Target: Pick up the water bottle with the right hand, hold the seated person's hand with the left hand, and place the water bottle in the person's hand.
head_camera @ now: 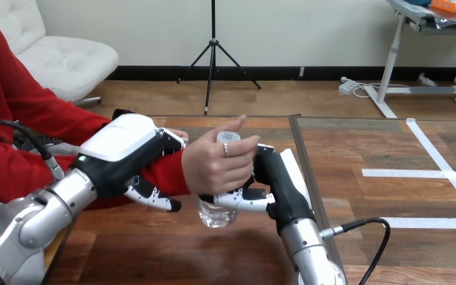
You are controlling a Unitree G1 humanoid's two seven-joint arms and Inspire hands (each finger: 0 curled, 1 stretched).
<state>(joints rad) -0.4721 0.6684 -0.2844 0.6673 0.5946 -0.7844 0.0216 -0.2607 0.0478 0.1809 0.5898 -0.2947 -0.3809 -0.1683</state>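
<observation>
A clear water bottle (218, 214) with a grey cap (227, 137) stands upright above the table's middle. The person's hand (212, 163) is wrapped round its upper part, thumb raised beside the cap. My right hand (273, 178) comes up from the bottom, its fingers (243, 199) curled round the bottle just under the person's hand. My left hand (122, 151) reaches in from the left and its fingers and thumb close round the person's red-sleeved wrist (167, 172).
The wooden table (172, 249) has a wood-plank part (380, 148) to the right, marked with white tape strips (433, 157). A black cable (368, 228) loops off my right forearm.
</observation>
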